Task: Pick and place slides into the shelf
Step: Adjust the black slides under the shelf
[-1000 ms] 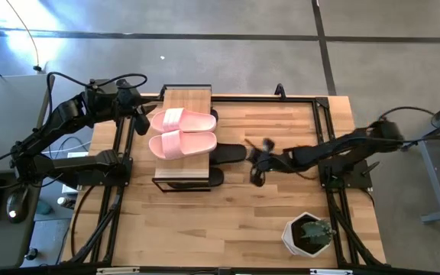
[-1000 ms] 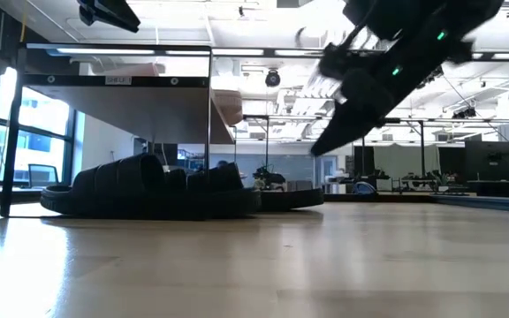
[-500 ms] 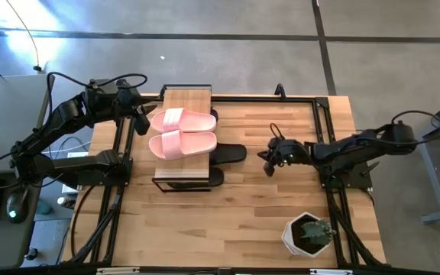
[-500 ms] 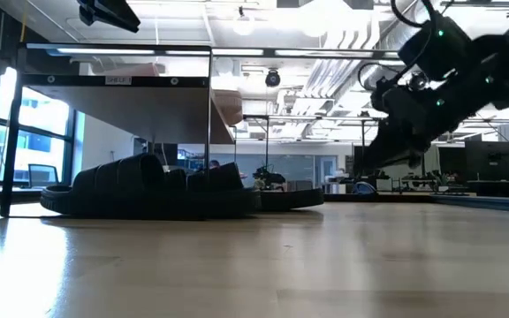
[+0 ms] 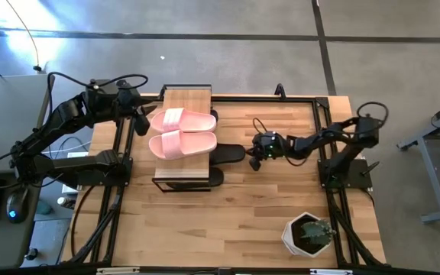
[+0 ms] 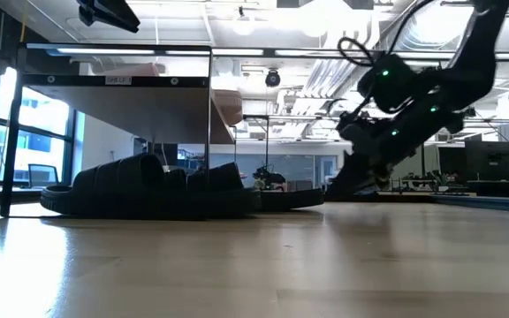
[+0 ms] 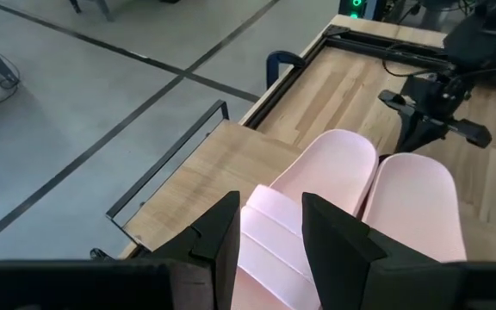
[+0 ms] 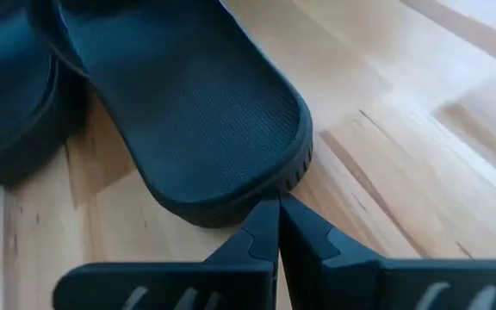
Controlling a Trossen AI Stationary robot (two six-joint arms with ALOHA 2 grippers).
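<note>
Shelf (image 5: 176, 183): pink slides (image 5: 182, 133) paired on top plank; black slides (image 5: 229, 153) beneath, heels protruding. Right gripper (image 5: 254, 160): jaws closed, tip at one protruding heel, apparently to nudge it in. Left gripper (image 5: 139, 121): beside pink pair, jaws parted, empty.

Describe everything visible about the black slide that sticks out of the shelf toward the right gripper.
The black slide is matte, with a finely textured footbed and a ribbed sole edge. It lies flat on the wooden tabletop, its rounded end jutting out from under the shelf, the rest hidden beneath the plank and the pink slides. Another black slide lies beside it. The shut right gripper sits low, its fingertips at the slide's end; whether they touch cannot be told.
</note>
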